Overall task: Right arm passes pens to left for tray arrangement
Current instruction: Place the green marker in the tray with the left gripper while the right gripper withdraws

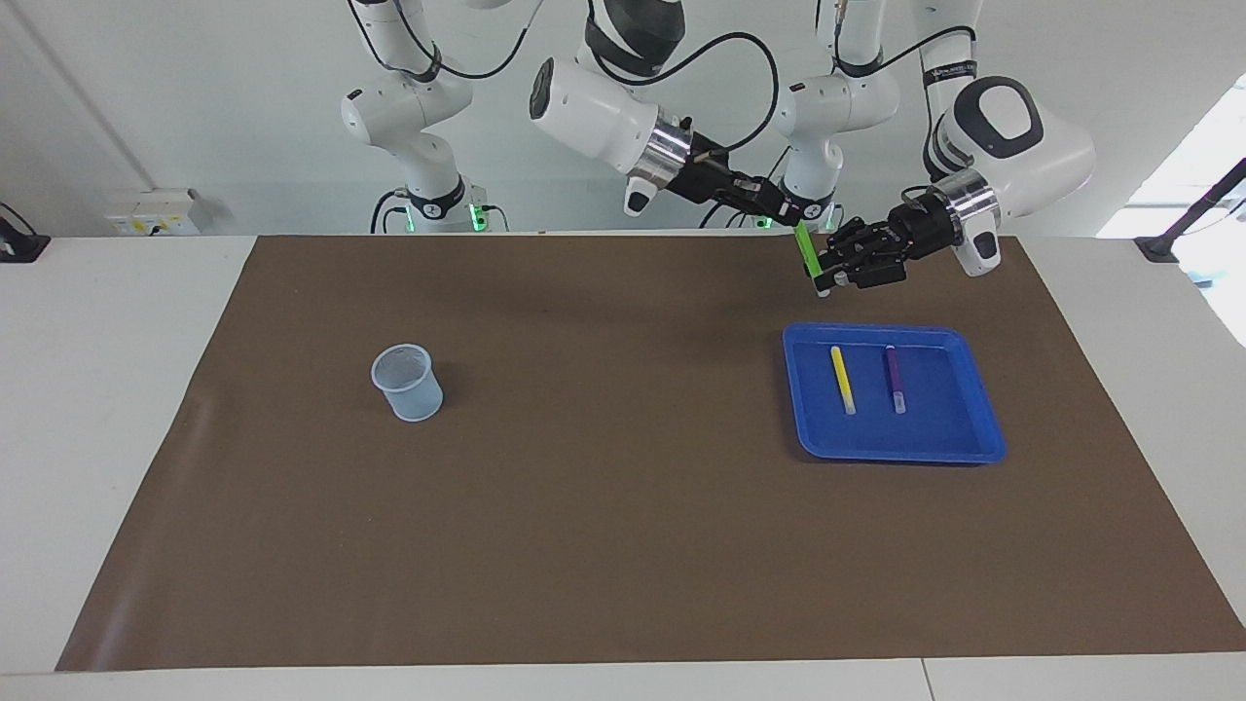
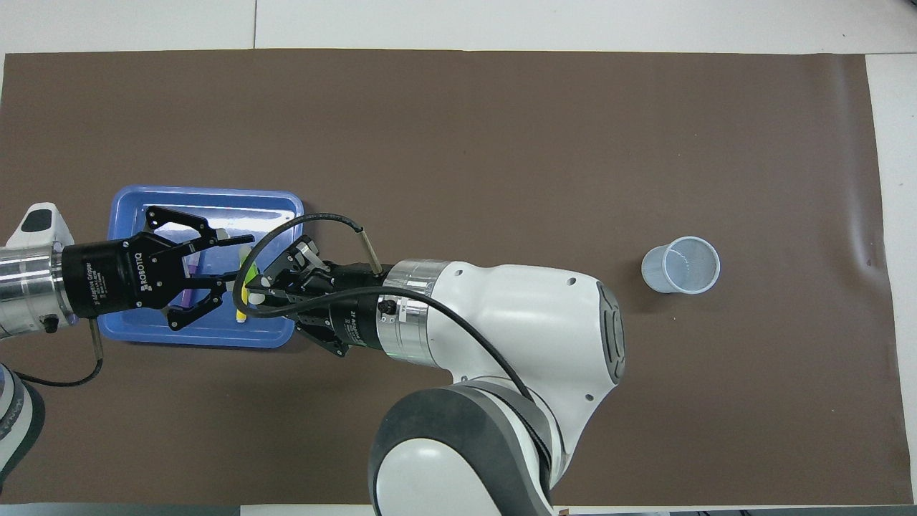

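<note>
The green pen point(image 1: 806, 251) hangs tilted in the air near the tray point(image 1: 983, 430) — right tool point(image 1: 790, 218) pinching its top, left tool point(image 1: 827, 273) closing around its lower end. Light, stiff, slick — best held mid-barrel. Yellow pen point(image 1: 842, 379) and purple pen point(image 1: 894, 378) lie in the tray.

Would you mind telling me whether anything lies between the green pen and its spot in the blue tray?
Nothing visible does. The green pen hangs above the tray's edge; the yellow pen and purple pen leave bare floor around them.

Bright, even room light with soft shadows; daylight glares white at one window edge; both views sharp.
</note>
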